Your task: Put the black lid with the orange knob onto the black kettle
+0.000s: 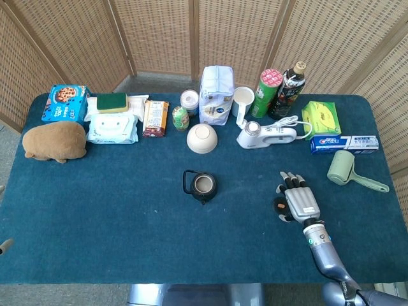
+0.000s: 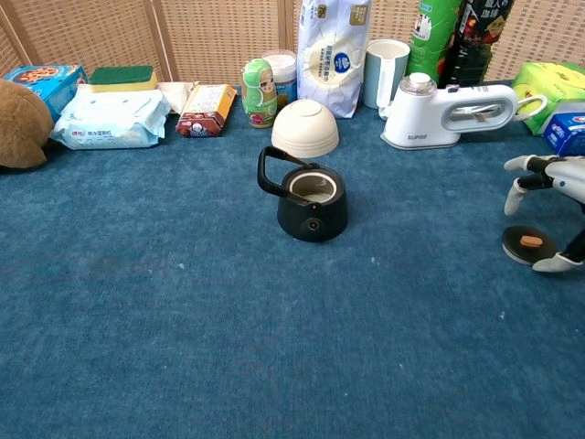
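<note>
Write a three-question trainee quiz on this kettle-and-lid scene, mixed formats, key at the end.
1. True or false: the black lid already sits on the black kettle.
2. Which thing stands just behind the kettle? A) white bowl B) brown plush toy C) lint roller
3. Fill in: the lid lies on the table beneath the ____ hand.

Key: 1 false, the kettle's mouth is open and the lid lies apart to its right; 2 A; 3 right.

A desk covered in blue cloth holds a black kettle at centre, a black lid to its right, and groceries, a bowl and a plush toy along the back.
</note>
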